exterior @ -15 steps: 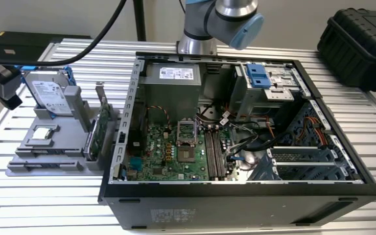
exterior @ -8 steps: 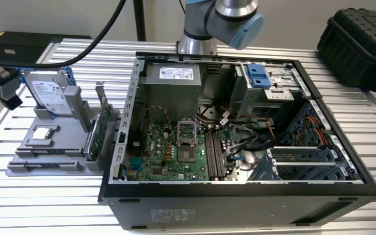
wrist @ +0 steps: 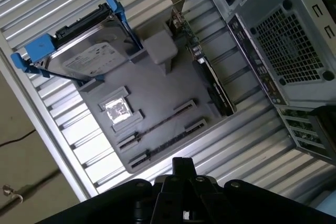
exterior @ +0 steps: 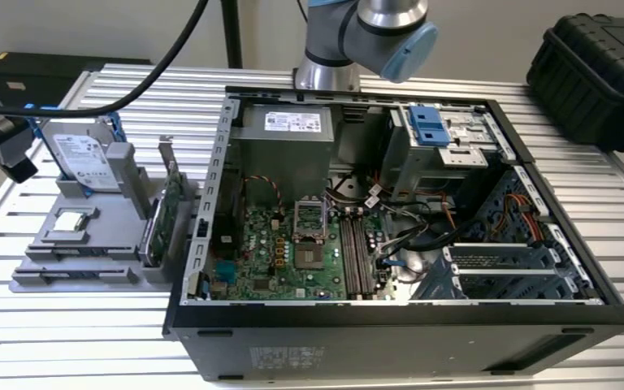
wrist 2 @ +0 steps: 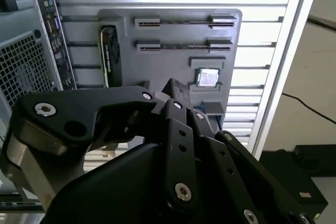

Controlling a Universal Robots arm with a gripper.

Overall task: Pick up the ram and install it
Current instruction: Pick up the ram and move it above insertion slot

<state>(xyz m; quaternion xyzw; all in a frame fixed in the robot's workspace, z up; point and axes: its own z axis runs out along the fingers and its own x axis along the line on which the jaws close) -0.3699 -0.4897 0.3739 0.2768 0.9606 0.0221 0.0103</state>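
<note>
Fingers (wrist: 177, 167) together — over gray tray (wrist: 168, 95)

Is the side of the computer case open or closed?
Open. In the exterior view the computer case has no side cover on it, and the motherboard inside is plainly visible.

- Exterior view: set high, looking down into the open case (exterior: 399, 333) and toward the arm's base (exterior: 328, 77); the tray (exterior: 74, 272) lies at the exterior view's left.
- First wrist view: well above the tray (wrist: 163, 90), looking down past the gripper (wrist: 182, 167).
- Second wrist view: close behind the gripper (wrist 2: 174, 90), facing the tray (wrist 2: 173, 51).
- All three share the tray, its chip (exterior: 71, 221), the slatted table (exterior: 74, 341) and the case.
</note>
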